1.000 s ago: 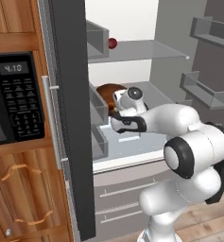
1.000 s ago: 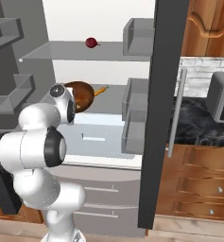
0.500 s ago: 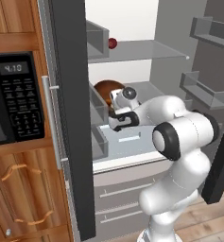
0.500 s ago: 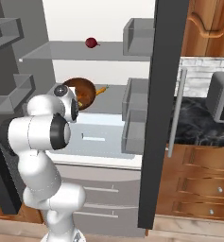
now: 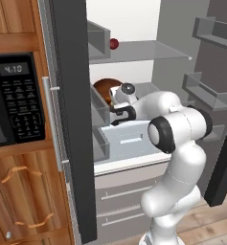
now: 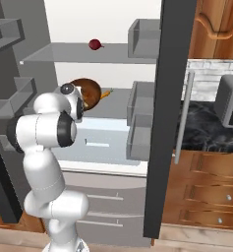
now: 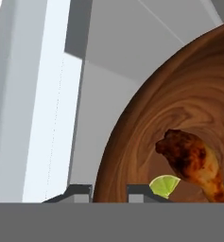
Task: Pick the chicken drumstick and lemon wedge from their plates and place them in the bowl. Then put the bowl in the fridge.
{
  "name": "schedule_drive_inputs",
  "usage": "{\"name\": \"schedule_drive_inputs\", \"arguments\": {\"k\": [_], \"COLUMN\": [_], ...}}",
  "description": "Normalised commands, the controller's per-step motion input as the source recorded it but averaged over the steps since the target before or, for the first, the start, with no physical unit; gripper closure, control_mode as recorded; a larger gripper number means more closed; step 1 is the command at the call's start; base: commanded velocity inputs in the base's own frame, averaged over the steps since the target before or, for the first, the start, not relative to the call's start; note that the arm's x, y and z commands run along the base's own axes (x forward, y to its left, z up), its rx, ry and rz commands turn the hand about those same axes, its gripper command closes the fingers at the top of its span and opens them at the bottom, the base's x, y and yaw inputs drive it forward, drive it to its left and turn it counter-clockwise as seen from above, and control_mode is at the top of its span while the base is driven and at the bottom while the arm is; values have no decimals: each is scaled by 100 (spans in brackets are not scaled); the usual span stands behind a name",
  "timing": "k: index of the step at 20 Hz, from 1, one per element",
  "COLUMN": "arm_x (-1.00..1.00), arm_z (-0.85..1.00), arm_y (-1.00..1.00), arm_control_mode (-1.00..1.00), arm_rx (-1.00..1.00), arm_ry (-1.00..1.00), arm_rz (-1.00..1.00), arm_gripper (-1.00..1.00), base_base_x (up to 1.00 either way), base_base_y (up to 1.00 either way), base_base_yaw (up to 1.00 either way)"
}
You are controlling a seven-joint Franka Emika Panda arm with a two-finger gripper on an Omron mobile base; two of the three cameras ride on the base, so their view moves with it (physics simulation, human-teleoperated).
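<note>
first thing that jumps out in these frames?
The white arm reaching into the open fridge, its claw clamped over the rim of the wooden bowl on the middle shelf. In the hand view the bowl looms large, with the chicken drumstick and the lemon wedge lying inside it. A small dark red fruit sits alone on the shelf above.
</note>
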Motion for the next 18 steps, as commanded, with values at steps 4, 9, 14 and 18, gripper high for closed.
{"name": "schedule_drive_inputs", "arguments": {"k": [4, 9, 14, 18], "arm_x": [16, 26, 24, 14], "arm_z": [19, 11, 0, 0], "arm_y": [0, 1, 15, 1], "arm_control_mode": [-100, -100, -100, -100], "arm_rx": [-5, -4, 0, 0], "arm_ry": [0, 0, 2, 1], "arm_rz": [1, 3, 10, 9], "arm_gripper": [100, 100, 100, 100], "base_base_x": [0, 0, 0, 0], "base_base_y": [0, 0, 0, 0], "base_base_yaw": [0, 0, 0, 0]}}
